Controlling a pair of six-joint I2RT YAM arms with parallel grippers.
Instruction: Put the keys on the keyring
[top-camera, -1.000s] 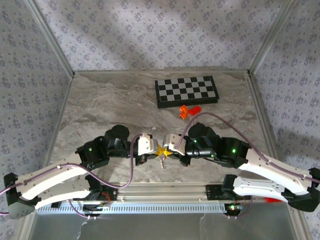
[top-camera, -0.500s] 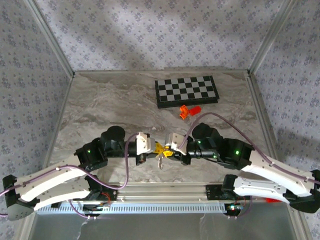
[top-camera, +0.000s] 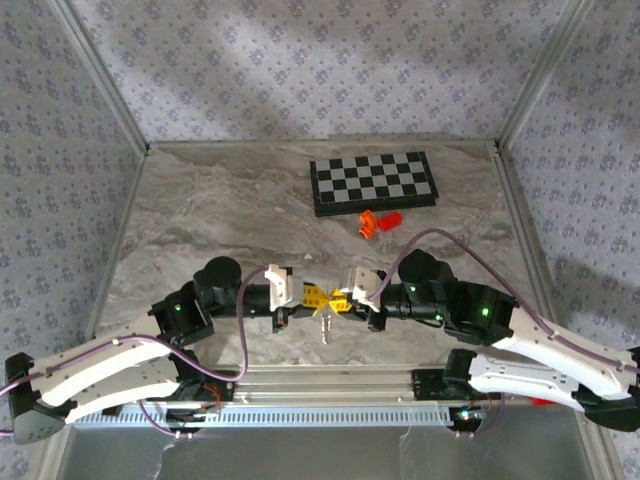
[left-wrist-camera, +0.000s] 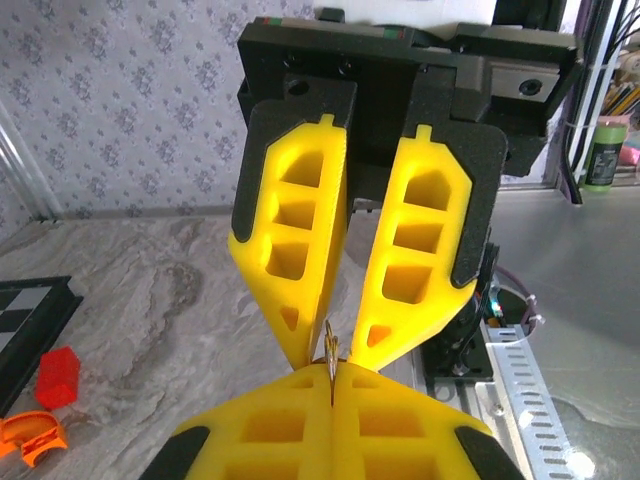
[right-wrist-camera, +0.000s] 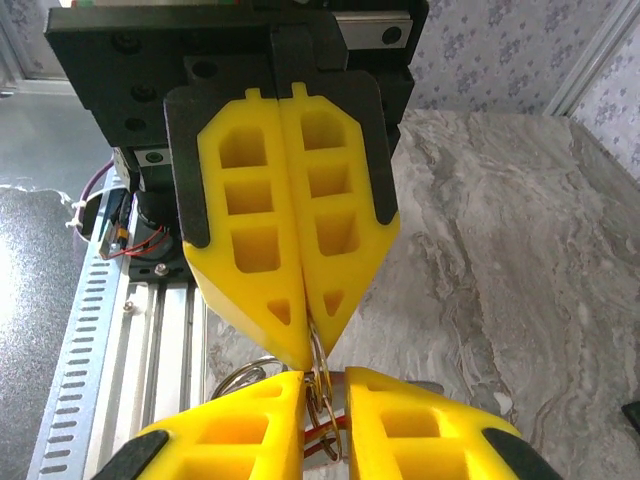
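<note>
One keyring: clamped by the left pincer, between the right pincer's parted jaws.

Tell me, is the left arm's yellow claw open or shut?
Shut: the left gripper has its yellow fingers pressed flat together, pinching a thin wire ring at the tips.

Robot-manipulation laboratory cell. Two white-and-black robot arms are bolted to a slotted aluminium rail at the near edge of a marble-patterned tabletop. Aluminium frame posts carry backdrop walls of pale floral-print material that enclose the table on three sides. Purple cables loop along the arms, and a chessboard lies near the far wall.
</note>
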